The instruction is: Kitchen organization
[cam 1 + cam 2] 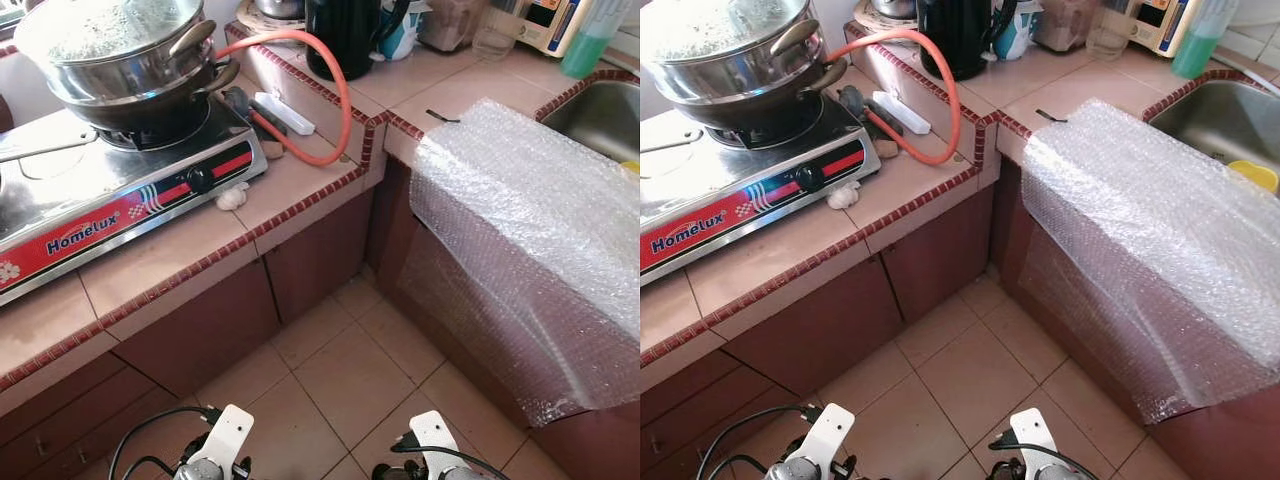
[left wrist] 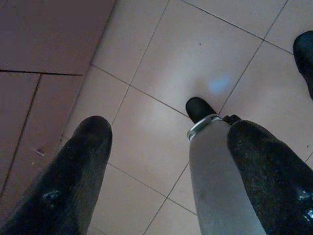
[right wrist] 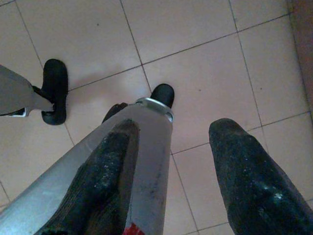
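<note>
Left eye view looks down into a tiled kitchen corner, and the gas stove [image 1: 110,200], marked Homelux, serves as the landmark. It sits on the worktop [image 1: 300,185], whose edge is trimmed in dark red tile. A steel pot [image 1: 120,60] with a steamed-up glass lid stands on the stove's burner. An orange hose [image 1: 335,85] loops from behind the stove over the worktop to its right. A small pale lump, perhaps garlic [image 1: 231,197], lies just beside the stove's front right corner. Further right of the stove, past the inner corner, a sheet of bubble wrap [image 1: 530,250] drapes over the worktop edge and down the cabinet front, beside a steel sink [image 1: 600,120]. Behind the stove to the right stands a black kettle [image 1: 345,35]. Both arms hang low over the floor [image 2: 171,58]: the left pincer [image 2: 168,147] has its fingers spread, holding nothing, and the right pincer [image 3: 173,147] is likewise spread and empty.
</note>
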